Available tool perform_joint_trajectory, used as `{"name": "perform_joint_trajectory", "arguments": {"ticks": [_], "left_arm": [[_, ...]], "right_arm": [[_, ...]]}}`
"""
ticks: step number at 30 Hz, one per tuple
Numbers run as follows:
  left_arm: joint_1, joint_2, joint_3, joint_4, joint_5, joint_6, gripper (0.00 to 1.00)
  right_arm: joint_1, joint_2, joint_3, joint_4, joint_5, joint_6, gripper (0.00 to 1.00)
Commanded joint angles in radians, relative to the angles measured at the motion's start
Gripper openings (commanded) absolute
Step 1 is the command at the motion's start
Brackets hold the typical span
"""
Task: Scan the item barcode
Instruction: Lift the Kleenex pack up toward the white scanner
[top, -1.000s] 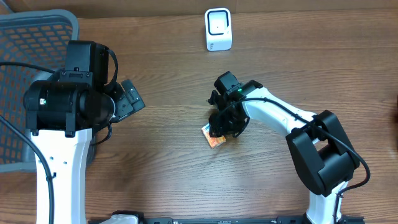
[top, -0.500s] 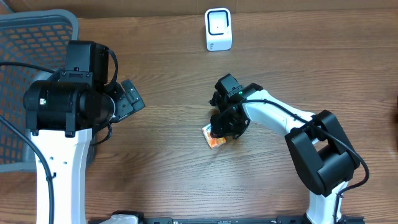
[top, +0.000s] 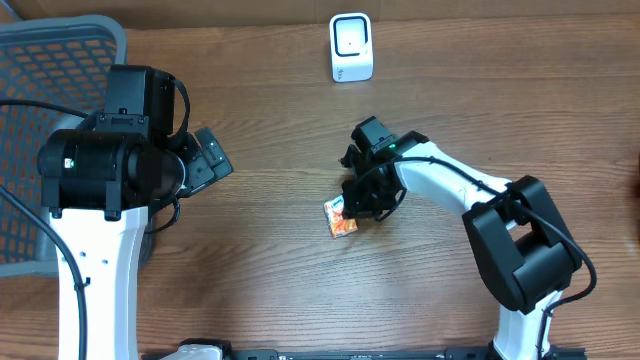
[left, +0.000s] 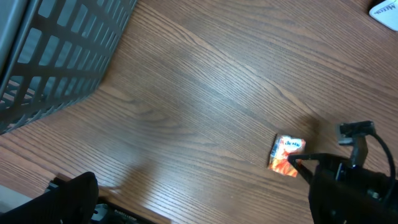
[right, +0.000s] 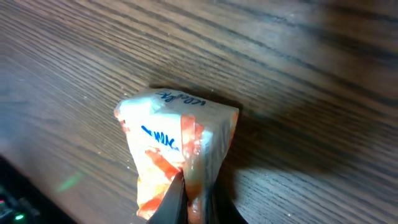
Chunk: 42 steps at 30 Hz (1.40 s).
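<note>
Packet: a small orange-and-white packet (top: 340, 219) with blue print sits near the middle of the tabletop (top: 270, 290), well below the scanner at about its 6 o'clock.
Packet up close: in the right wrist view the packet (right: 171, 134) is crumpled, its white face with blue writing turned toward the camera and a shadow on the wood at its 3 o'clock.
Right gripper: the right gripper (top: 351, 211) meets the packet at the packet's 1 o'clock edge.
Right fingers: the dark fingers (right: 166, 208) are pressed together, pinching a thin orange edge of the packet at its 6 o'clock side in the wrist view.
Packet lift: I cannot tell whether the packet rests on the wood or hangs just above it.
Left gripper: the left gripper (top: 208, 160) is at the 9 o'clock side of the tabletop, well apart from the packet.
Left fingers: spread wide with nothing between them.
Left wrist view: the packet (left: 285, 154) lies at 4 o'clock in the frame, the right gripper (left: 305, 167) touching its lower right edge.
Scanner: a white scanner (top: 351, 47) stands at the 12 o'clock edge of the tabletop.
Basket: a grey mesh basket (top: 45, 80) occupies the 10 o'clock corner, beside the left arm.
</note>
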Motion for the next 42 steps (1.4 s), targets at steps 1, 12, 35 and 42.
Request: {"name": "perform_joint_trajectory", "arguments": {"ticks": [1, 12, 35, 42], "left_arm": [[0.005, 0.001, -0.004, 0.001, -0.013, -0.021, 1.00], [0.005, 0.001, -0.004, 0.001, -0.013, -0.021, 1.00], [0.005, 0.001, -0.004, 0.001, -0.013, -0.021, 0.99], [0.005, 0.001, -0.004, 0.001, -0.013, -0.021, 0.99]], "right_arm": [[-0.048, -0.006, 0.048, 0.003, -0.114, 0.002, 0.04], [-0.215, -0.006, 0.065, 0.055, -0.599, -0.138, 0.04], [-0.316, -0.006, 0.066, 0.325, -1.088, -0.120, 0.04], [-0.317, -0.006, 0.066, 0.325, -1.088, -0.120, 0.04]]}}
